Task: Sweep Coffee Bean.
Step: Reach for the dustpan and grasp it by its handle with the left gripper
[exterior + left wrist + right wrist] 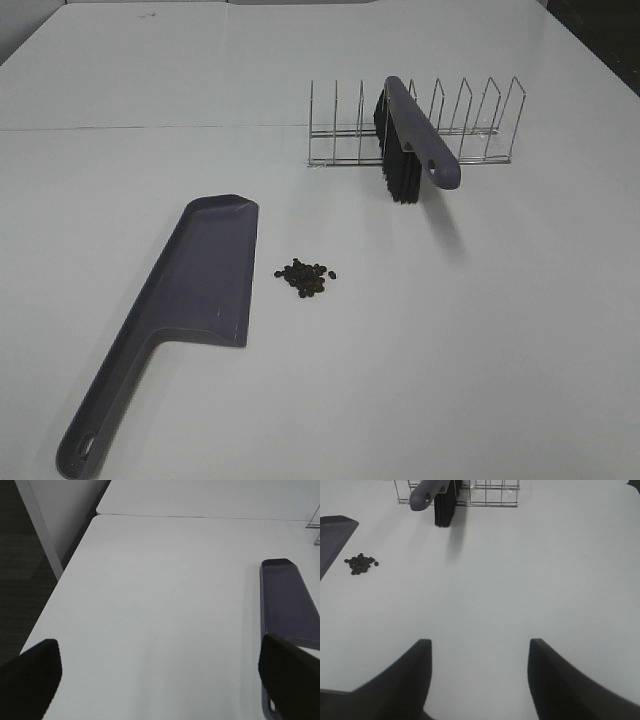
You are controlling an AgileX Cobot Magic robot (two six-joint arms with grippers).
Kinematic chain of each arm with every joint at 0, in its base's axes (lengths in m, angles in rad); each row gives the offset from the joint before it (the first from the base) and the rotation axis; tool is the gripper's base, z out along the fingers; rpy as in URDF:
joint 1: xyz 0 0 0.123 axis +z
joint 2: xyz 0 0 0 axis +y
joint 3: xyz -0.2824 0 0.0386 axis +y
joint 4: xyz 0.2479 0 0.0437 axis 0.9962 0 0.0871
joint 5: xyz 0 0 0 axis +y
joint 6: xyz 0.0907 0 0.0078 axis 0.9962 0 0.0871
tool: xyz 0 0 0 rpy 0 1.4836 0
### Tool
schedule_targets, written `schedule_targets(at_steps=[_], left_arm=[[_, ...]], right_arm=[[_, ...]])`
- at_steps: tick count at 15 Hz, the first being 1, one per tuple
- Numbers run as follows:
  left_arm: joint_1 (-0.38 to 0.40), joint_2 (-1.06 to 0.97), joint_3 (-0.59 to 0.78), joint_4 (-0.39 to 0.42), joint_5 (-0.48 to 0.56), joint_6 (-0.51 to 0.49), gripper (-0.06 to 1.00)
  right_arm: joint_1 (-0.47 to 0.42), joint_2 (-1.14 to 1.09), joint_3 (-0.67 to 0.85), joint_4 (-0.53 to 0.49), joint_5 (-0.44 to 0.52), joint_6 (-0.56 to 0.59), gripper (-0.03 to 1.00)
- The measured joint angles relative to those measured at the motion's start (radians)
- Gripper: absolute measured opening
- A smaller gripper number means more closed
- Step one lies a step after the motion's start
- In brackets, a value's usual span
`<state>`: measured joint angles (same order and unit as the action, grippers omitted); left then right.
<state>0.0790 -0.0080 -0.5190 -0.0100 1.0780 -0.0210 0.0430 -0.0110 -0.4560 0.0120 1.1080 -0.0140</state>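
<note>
- The left gripper (160, 647) is held with jaws wide apart above the desk (480, 330), the dustpan (287, 595) just beside one finger.
- The right gripper (480, 642) is parted too, clamped on nothing.
- The coffee bean (361, 564) cluster is seen well ahead of it, mid-desk, just beside the dustpan's long edge.

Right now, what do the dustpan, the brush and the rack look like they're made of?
Dustpan: likely moulded plastic, satin grey-purple, one smooth piece. Brush: same-looking plastic handle, black bristles, probably synthetic. Rack: thin metal wire, shiny silver, probably plated or stainless.
</note>
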Motion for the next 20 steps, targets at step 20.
schedule_targets(at_steps=[20], left_arm=[[0.0,0.0,0.0,0.0,0.0,-0.001,0.98]], right_arm=[[0.0,0.0,0.0,0.0,0.001,0.0,0.47]])
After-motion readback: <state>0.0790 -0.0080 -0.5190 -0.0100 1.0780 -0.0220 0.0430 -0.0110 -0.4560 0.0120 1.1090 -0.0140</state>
